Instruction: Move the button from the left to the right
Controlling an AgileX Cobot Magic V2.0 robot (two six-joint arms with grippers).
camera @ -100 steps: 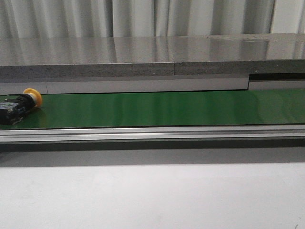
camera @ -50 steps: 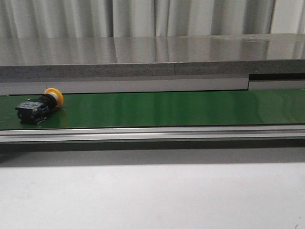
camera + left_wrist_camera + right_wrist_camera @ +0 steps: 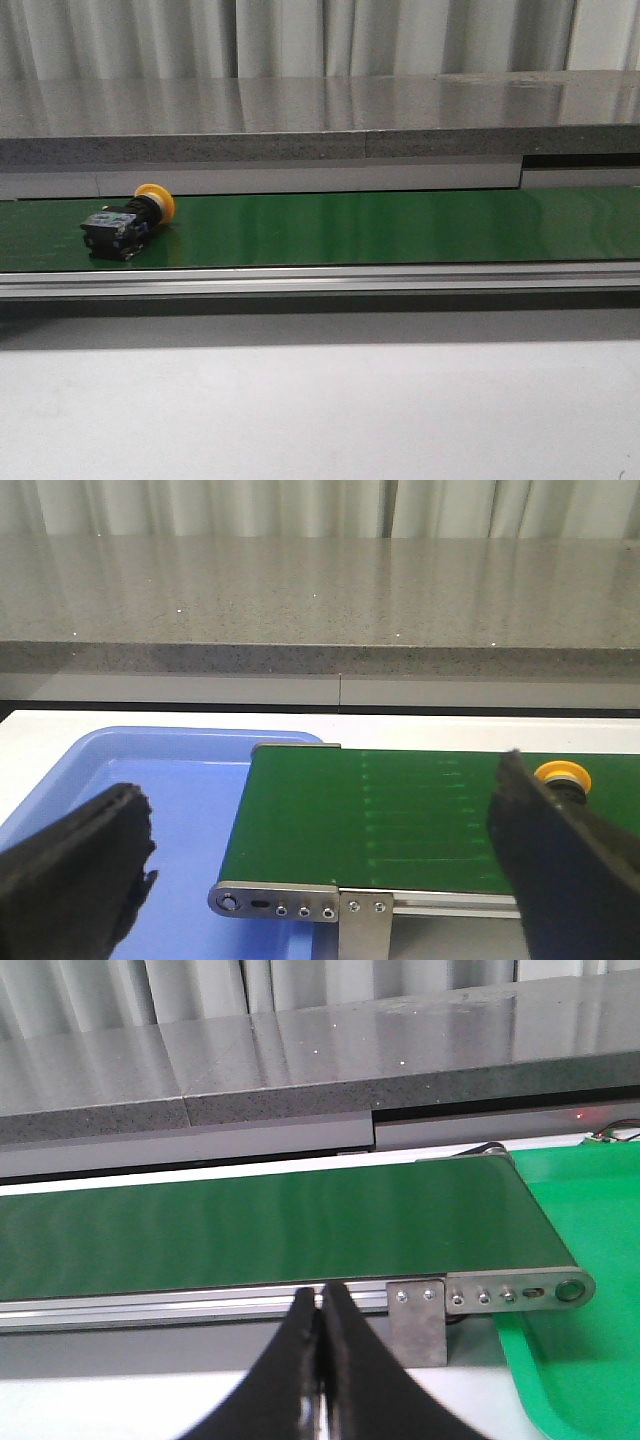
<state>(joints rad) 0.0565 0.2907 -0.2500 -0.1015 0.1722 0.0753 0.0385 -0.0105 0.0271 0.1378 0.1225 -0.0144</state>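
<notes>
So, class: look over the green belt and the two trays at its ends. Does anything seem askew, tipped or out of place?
One thing: the button lies tipped on its side on the green belt, near its left end, its yellow cap pointing toward the far edge instead of up. The blue tray and green tray look ordinary, with nothing spilled.

Pale pleated curtains (image 3: 300,35) behind a grey (speckled, glossy) stone counter (image 3: 300,105).
</notes>
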